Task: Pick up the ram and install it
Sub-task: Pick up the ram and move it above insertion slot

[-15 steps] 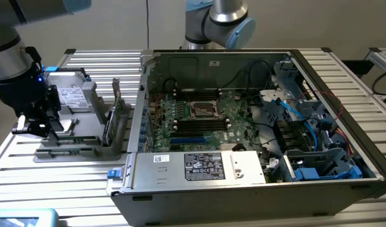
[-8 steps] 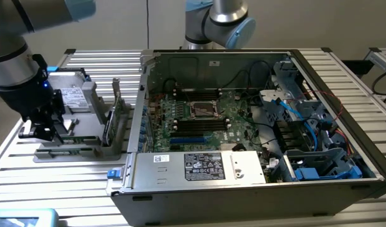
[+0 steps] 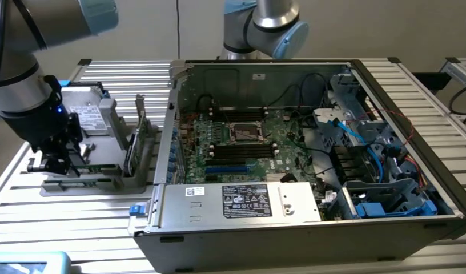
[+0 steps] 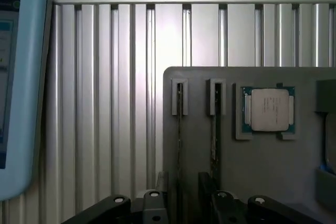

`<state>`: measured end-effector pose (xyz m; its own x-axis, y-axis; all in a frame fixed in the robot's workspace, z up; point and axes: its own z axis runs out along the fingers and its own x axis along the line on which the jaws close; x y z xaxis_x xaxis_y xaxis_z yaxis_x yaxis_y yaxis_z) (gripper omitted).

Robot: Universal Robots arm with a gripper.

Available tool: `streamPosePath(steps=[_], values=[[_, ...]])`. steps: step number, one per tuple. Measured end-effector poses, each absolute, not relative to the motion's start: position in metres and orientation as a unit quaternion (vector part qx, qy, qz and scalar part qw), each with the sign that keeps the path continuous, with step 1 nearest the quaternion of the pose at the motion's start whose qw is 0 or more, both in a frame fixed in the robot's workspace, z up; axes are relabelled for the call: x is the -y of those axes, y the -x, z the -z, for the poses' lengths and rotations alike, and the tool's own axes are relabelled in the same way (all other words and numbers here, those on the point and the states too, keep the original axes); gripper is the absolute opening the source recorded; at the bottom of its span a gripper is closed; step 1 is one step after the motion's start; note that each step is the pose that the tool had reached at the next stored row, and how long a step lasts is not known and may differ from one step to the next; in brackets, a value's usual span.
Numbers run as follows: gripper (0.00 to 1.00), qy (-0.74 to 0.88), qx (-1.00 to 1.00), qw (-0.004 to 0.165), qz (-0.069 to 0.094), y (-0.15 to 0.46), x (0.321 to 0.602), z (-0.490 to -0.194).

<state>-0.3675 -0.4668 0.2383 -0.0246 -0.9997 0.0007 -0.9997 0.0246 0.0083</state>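
Observation:
Two ram sticks stand edge-on in parallel slots of the grey parts holder: one ram stick and a second. My gripper hangs just above them, open, with one finger outside the first stick and the other finger near the second. Nothing is held. In the exterior view the gripper is low over the holder at its left end. The open computer case lies to the exterior view's right, with the motherboard and its dark memory slots exposed.
A CPU chip sits in the holder beside the sticks. A silver hard drive and an upright green card stand on the same holder. A light-blue device lies on the ribbed aluminium table. A second arm's base stands behind the case.

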Motion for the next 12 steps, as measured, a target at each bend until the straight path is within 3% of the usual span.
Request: streamPosePath(steps=[12], values=[[0.36, -0.698, 0.717, 0.002, 0.006, 0.365, 0.468, -0.216]])
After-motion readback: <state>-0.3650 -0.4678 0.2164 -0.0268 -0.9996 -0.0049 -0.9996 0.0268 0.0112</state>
